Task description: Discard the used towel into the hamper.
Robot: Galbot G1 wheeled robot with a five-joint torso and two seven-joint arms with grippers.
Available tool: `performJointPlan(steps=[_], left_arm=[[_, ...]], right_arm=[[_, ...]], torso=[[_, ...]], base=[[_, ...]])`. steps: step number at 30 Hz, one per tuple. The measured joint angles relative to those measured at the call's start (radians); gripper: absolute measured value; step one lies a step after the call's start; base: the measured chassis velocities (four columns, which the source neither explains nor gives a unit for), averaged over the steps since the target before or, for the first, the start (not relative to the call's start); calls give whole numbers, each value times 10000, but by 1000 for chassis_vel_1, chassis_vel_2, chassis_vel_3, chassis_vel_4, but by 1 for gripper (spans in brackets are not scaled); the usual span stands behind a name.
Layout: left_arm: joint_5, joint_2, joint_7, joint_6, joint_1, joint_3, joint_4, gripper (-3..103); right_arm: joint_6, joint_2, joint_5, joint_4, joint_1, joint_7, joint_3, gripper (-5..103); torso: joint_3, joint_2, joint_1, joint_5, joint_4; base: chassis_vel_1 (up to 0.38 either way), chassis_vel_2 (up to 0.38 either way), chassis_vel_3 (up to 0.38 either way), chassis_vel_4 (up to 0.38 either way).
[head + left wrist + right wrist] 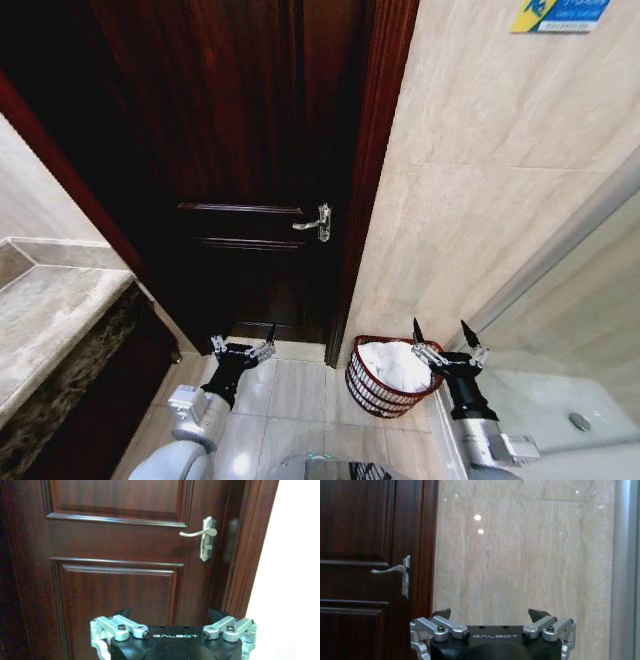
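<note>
1. A tiled bathroom corner seen from the robot's head, looking down at a pale floor, a dark wooden door (250, 170) ahead and a beige stone wall (480, 190) to the right of it.
2. One hamper (375, 392), a small D-shaped dark red-brown wire basket, stands on the floor at the foot of the wall, just right of the door frame.
3. One white towel (395, 365) lies crumpled inside the hamper, filling most of its mouth; by this the discarding looks done.
4. The right pincer (443, 334) sits high above the hamper, at about door-handle height, fingers pointing up and away from the robot. Its two dark fingertips stand wide apart with nothing between them.
5. The left pincer (243, 342) is high above the floor in front of the door, well apart from the hamper. Its fingers are also spread wide and hold nothing.
6. The hamper lies to the left of the right pincer and to the right of the left one; the right arm is much the nearer. The basket is D-shaped, with its long, flat side along the wall.
7. One silver lever handle (316, 223) is on the door's right edge. A stone bench (45, 320) runs along the left.
8. Count: two pincers, one hamper, one towel, one door.
</note>
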Motion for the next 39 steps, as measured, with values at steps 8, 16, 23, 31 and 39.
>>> performJointPlan(steps=[8, 16, 23, 31, 39], left_arm=[[0, 1, 0, 0, 0, 0, 0, 100], [0, 0, 0, 0, 0, 0, 0, 100], [0, 0, 0, 0, 0, 0, 0, 100], [0, 0, 0, 0, 0, 0, 0, 100], [0, 0, 0, 0, 0, 0, 0, 100]], right_arm=[[0, 0, 0, 0, 0, 0, 0, 100], [0, 0, 0, 0, 0, 0, 0, 100], [0, 0, 0, 0, 0, 0, 0, 100], [0, 0, 0, 0, 0, 0, 0, 100], [0, 0, 0, 0, 1, 0, 0, 100]], torso=[[103, 186, 84, 0, 0], [123, 212, 103, 0, 0], [192, 347, 165, 0, 1], [253, 458, 212, 0, 1], [282, 517, 244, 0, 1]], base=[[97, -101, -101, 98], [16, -23, -18, 29], [0, 0, 0, 0], [0, 0, 0, 0], [0, 0, 0, 0]])
